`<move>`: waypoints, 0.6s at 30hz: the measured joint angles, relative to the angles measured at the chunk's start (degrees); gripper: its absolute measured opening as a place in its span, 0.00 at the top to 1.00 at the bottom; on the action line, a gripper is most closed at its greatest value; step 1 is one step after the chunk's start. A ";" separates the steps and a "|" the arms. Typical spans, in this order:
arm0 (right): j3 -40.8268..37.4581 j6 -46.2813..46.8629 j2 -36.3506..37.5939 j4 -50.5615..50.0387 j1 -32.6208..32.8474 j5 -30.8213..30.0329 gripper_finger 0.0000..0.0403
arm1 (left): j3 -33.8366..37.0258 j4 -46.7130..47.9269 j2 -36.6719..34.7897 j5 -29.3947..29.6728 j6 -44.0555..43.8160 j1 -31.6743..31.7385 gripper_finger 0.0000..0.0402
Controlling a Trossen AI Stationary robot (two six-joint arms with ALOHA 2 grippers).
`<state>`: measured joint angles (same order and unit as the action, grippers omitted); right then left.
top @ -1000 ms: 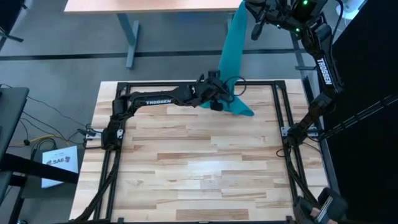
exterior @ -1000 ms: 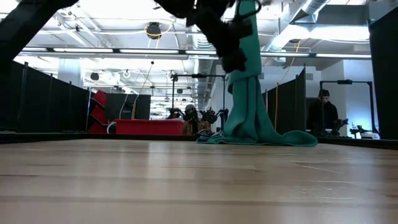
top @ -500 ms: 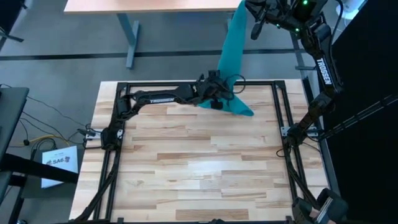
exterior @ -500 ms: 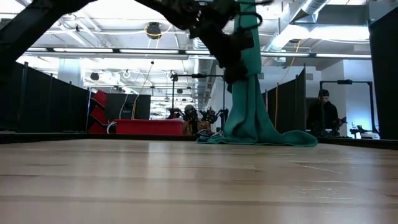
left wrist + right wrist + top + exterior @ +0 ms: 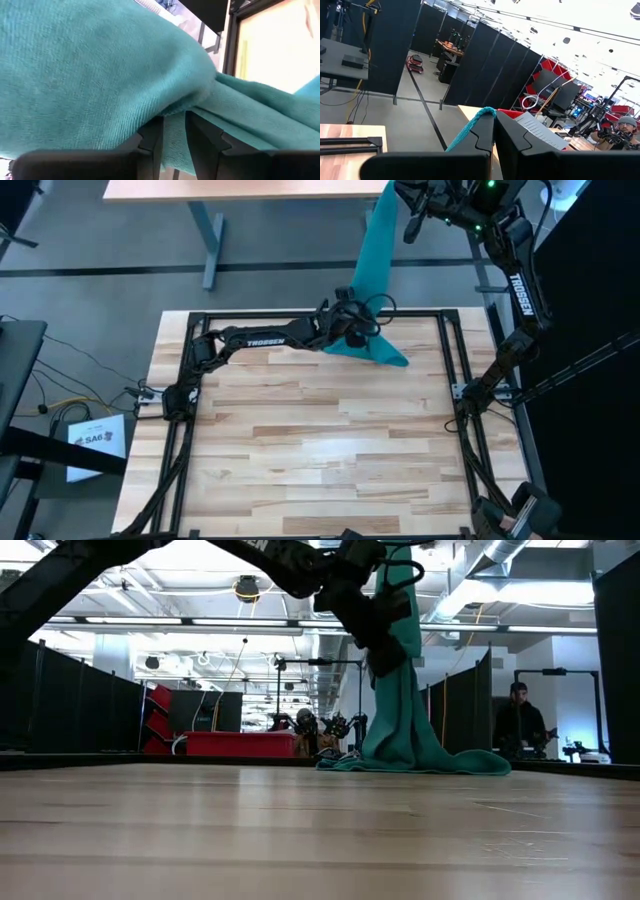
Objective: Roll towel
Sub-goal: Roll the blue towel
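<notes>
The teal towel (image 5: pixel 372 270) hangs in a gathered strip from high beyond the table's far edge down to the far right of the wooden tabletop. Its lower end (image 5: pixel 430 762) lies crumpled on the wood. My right gripper (image 5: pixel 402 194) is up at the strip's top, shut on the towel. My left gripper (image 5: pixel 362 330) reaches across from the table's left, well above the tabletop, and is partly open at the hanging strip (image 5: pixel 400 670) partway down. My left gripper has its two fingers a little apart at the towel, not yet pinching it. The fingers come nearly level from the table's left, slanting a little down, and lie across the strip. Below them the towel spreads onto the table. My right gripper pinches the towel's top edge (image 5: pixel 470 126) between its two fingers, high above the table's far edge. The fingers point about level. The towel hangs down from them toward the table.
A black metal frame (image 5: pixel 300 316) runs round the tabletop, and bare wood (image 5: pixel 320 440) stretches over the middle and near side. A desk (image 5: pixel 240 188) stands beyond the far edge. A person (image 5: pixel 518 720) stands far back in the room.
My left gripper has moved a little toward the table's far edge and turned slightly, still partly open at the towel. The towel's lower end has stayed on the table.
</notes>
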<state>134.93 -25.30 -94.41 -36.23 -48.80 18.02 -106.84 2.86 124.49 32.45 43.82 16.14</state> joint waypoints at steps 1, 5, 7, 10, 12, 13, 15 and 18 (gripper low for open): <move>0.00 0.00 0.00 0.00 0.00 0.00 1.00 | 0.00 0.26 0.00 -0.02 -0.14 -0.01 0.84; 0.00 -0.02 0.00 0.02 0.00 0.00 1.00 | 0.00 0.81 0.00 -0.04 -1.04 -0.33 0.84; 0.00 -0.02 0.00 0.02 0.00 0.00 1.00 | 0.00 0.79 -0.02 -0.02 -0.78 -0.71 0.84; 0.00 -0.02 0.00 0.00 0.00 0.00 1.00 | 0.00 1.26 -0.02 0.00 -0.17 -1.85 0.84; 0.00 0.00 0.00 0.02 -0.02 0.00 1.00 | 0.00 2.42 -0.04 0.48 -0.14 -2.71 0.84; 0.00 0.02 0.00 0.02 -0.12 0.00 1.00 | 0.00 3.00 -0.05 1.11 -0.15 -3.07 0.84; 0.00 0.02 0.00 0.00 -0.15 0.00 1.00 | 0.00 5.41 -0.51 2.30 -0.91 -3.60 0.84; 0.00 -0.02 0.00 0.02 -0.39 0.00 1.00 | -0.03 6.14 -1.37 2.43 -3.54 -3.48 0.84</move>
<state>134.93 -25.32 -94.41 -36.21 -49.18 18.02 -106.87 8.99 123.12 34.87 40.28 12.66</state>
